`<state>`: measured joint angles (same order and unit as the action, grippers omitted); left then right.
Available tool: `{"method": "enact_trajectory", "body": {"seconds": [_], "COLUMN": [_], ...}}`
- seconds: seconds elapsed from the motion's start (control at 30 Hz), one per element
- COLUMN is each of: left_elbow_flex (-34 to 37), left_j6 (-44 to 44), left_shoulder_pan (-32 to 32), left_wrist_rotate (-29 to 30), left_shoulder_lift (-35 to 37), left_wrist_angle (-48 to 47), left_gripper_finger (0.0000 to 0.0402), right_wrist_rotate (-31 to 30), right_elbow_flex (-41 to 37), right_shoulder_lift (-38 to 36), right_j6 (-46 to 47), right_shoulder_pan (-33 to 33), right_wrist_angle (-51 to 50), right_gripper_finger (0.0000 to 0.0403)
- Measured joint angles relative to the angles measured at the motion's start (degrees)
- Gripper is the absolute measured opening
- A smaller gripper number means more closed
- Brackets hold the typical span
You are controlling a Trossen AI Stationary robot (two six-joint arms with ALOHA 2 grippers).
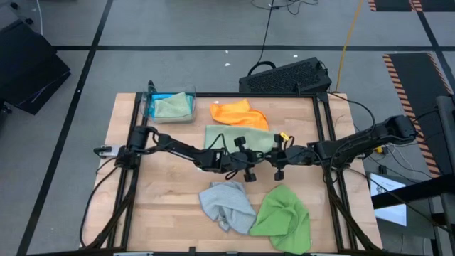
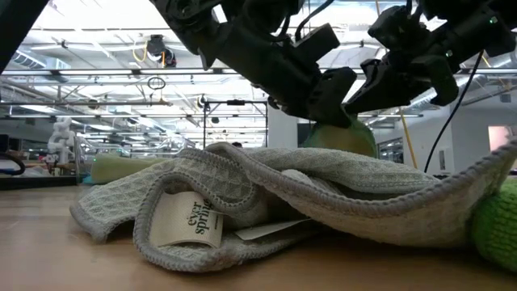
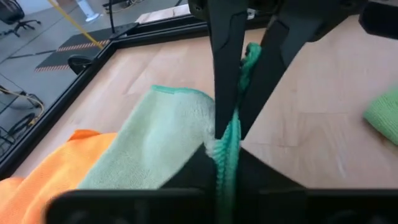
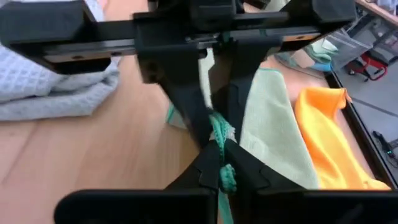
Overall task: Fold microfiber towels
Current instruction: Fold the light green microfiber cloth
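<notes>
A pale sage green towel [image 1: 234, 137] lies spread at the table's middle, with both grippers at its near right part. My left gripper [image 1: 254, 158] and my right gripper [image 1: 274, 156] face each other there, each shut on the towel's stitched edge. An orange towel [image 1: 239, 114] lies just beyond it. A crumpled grey towel [image 1: 226, 205] and a bright green towel [image 1: 283, 217] lie near the front edge. The low view shows the sage towel [image 2: 343, 139] bunched under the two grippers. My left gripper pinches the sage towel's green stitched edge [image 3: 229, 140] between its two fingers, coming from the table's left and slanting down. The edge runs along the fingers and on toward the other gripper. The rest of the towel lies on the table. My right gripper pinches the same stitched edge [image 4: 217, 132] between its two fingers, coming from the table's right and slanting down. A short bit of the edge hangs below the fingertips. The towel's body spreads away on the table toward the orange towel.
A clear bin [image 1: 170, 105] at the far left holds a blue and a pale green towel. A black frame [image 1: 323, 135] borders the wooden table [image 1: 170, 192]. A black case with a handle lies beyond the far edge. Bare wood shows at the near left.
</notes>
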<state>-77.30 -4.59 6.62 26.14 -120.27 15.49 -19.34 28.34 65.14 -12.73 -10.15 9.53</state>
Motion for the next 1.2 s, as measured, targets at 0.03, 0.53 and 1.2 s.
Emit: {"method": "enact_trajectory", "body": {"seconds": [0.03,0.53,1.2], "left_elbow_flex": [0.0,0.04,0.07], "left_j6": [0.24,4.1,6.41], "left_shoulder_pan": [-0.02,2.92,4.08], "left_wrist_rotate": [-0.03,2.31,2.54], "left_shoulder_lift": [0.0,0.02,0.44], "left_wrist_angle": [-0.29,-6.43,-3.62], "left_gripper_finger": [0.0012,0.0005,0.0009], "right_wrist_rotate": [-0.09,-9.6,-17.5], "right_elbow_flex": [0.02,-5.85,-24.18], "right_shoulder_lift": [-0.01,-0.74,-0.5], "right_j6": [0.01,4.53,-17.47], "right_shoulder_pan": [0.01,-3.84,-1.47], "right_wrist_angle": [-0.58,-15.54,19.53], "right_gripper_finger": [0.0015,0.0237,0.0206]}}
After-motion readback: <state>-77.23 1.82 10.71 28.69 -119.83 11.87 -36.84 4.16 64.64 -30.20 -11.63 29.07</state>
